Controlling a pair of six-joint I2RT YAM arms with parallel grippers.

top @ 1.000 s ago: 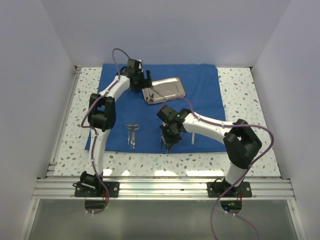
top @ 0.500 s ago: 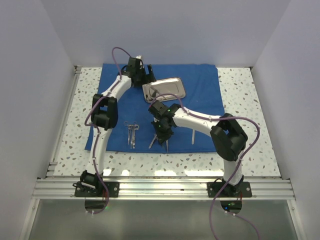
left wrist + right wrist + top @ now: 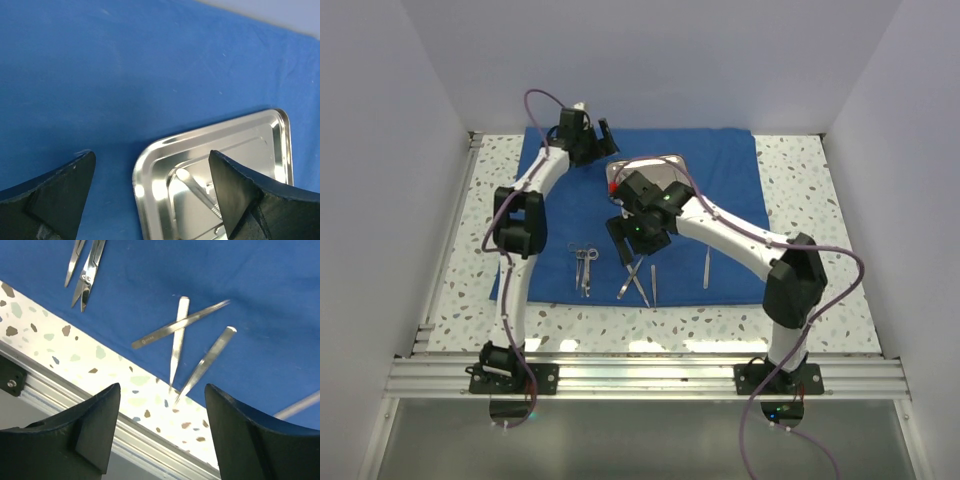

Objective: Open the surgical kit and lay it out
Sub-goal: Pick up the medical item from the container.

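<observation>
The royal-blue cloth (image 3: 730, 200) lies spread flat on the table. On its far part sits the steel tray (image 3: 655, 165), half hidden by my right arm. My left gripper (image 3: 603, 140) hovers open at the tray's far left corner (image 3: 150, 165), nothing between its fingers. One thin instrument (image 3: 200, 190) lies in the tray. My right gripper (image 3: 632, 240) is open and empty above the cloth's near edge. Below it two tweezers lie crossed (image 3: 177, 325), a third (image 3: 207, 360) beside them. Ring-handled forceps (image 3: 584, 268) lie to the left, and another tweezer (image 3: 706, 265) to the right.
Speckled tabletop (image 3: 800, 180) surrounds the cloth, with white walls on three sides. An aluminium rail (image 3: 640, 375) runs along the near edge, seen close under the right gripper (image 3: 162, 387). The points of two tweezers reach past the cloth's near edge.
My right gripper has opened and let go of a tweezer, which now lies crossed over another; it has drawn back toward the tray. My left gripper moved off the tray, back and left.
</observation>
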